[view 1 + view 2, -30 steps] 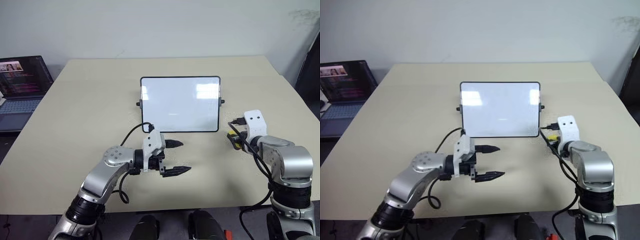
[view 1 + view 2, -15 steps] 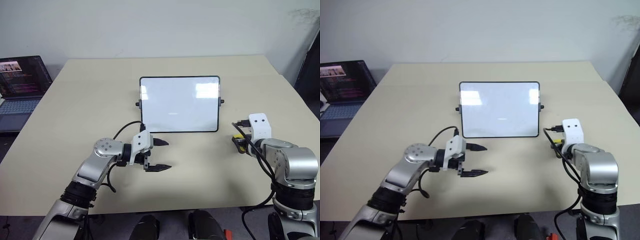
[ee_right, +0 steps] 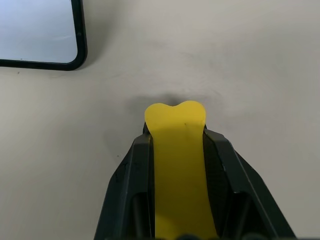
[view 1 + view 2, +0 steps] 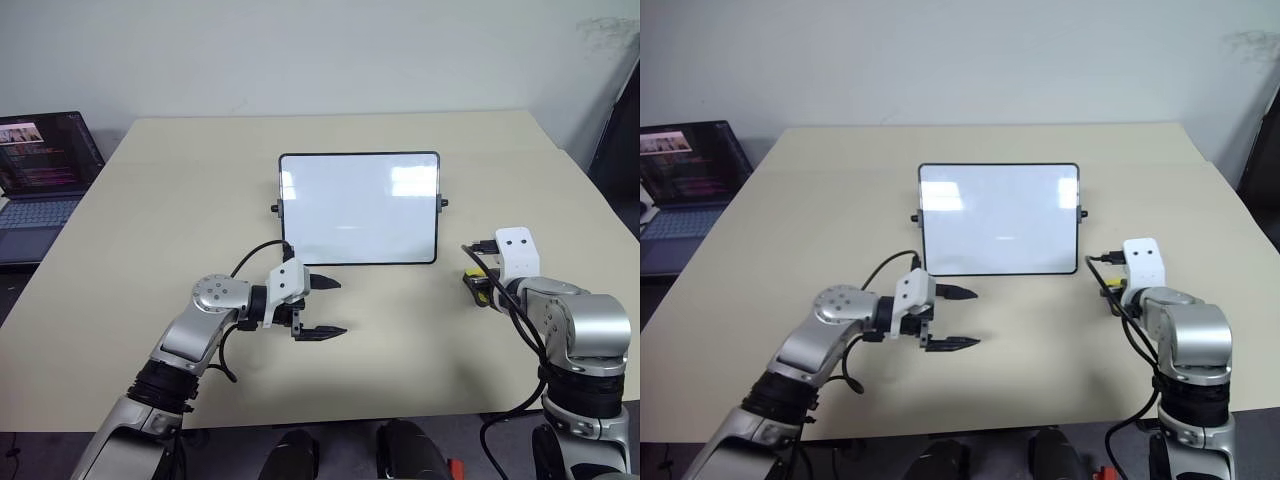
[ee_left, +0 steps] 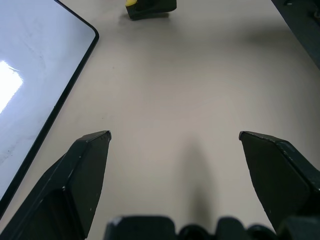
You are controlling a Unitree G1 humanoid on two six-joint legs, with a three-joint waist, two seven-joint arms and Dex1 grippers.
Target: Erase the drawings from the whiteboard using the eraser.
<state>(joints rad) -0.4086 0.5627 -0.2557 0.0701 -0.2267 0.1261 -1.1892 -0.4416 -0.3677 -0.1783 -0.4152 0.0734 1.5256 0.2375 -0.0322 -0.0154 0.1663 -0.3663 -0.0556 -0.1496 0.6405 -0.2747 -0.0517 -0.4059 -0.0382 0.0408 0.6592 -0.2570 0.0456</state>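
Whiteboard (image 4: 359,208) is sitting propped up near the middle of the beige surface (image 4: 180,200), glossy face toward the robot, and from here the white area is looking blank — just glare patches, no marks I can make out.

Right end effector (image 3: 176,150) is hanging low over the surface off to the whiteboard's right, near its lower right corner, and it's clamped tight on the yellow eraser (image 3: 177,165). The 2 black fingers are squeezing it from both sides, with the yellow tip poking out past them. In the head views the eraser is peeking out as a bit of yellow just under the white wrist housing.

Left end effector (image 4: 322,307) is hovering in front of the whiteboard's lower left corner, pointing across toward the right arm — jaws spread wide, nothing between them. Its wrist camera is catching the board's black frame edge on one side and bare surface under the fingers.

Laptop (image 4: 40,170) is sitting open at the far left, off the surface.
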